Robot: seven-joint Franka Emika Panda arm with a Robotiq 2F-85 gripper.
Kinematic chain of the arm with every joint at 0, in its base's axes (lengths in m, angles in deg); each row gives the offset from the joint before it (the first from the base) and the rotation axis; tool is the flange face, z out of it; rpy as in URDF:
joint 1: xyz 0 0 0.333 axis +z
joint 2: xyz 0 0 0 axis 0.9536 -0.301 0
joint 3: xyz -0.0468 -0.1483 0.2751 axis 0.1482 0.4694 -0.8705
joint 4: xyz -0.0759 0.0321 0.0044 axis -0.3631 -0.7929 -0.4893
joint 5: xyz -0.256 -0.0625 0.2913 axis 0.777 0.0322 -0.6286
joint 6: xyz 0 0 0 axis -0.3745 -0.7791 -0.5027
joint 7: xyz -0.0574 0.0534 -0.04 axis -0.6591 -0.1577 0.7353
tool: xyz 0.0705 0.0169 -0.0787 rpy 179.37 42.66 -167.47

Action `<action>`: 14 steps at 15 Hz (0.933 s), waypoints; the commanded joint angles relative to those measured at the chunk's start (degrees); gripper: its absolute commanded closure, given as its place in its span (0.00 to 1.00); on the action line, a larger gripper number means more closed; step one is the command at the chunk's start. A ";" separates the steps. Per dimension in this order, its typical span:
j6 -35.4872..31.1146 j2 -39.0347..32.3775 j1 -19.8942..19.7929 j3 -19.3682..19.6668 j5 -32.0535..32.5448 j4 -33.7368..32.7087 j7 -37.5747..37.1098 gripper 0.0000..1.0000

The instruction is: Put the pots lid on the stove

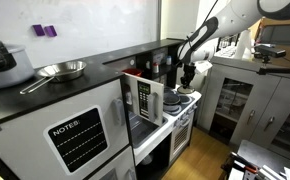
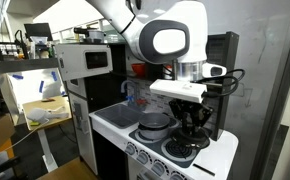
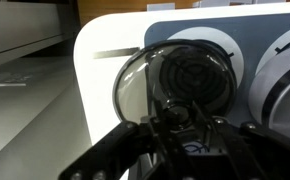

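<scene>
Silver pot sits on the white stove right beside the gripper, crowding it a bit. Only an exterior view catches the metal pan on the black countertop. Wrist view best shows the lid: round clear glass, dark rim, over a dark burner, fingers narrow, pinched on its knob

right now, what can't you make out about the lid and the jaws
Wrist view: jaws are dark, blurred and cut off by the bottom edge, but they grip the lid.
Both exterior views: the lid is too small or partly hidden by the jaws over the stove.
Whether lid touches stove: no view tells.
</scene>
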 commanded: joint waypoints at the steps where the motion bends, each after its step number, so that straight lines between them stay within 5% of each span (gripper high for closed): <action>1: 0.57 0.31 -2.60 -2.06 -2.55 0.39 1.31 0.92; 14: -7.86 3.37 -5.20 -3.49 -10.34 10.86 3.29 0.92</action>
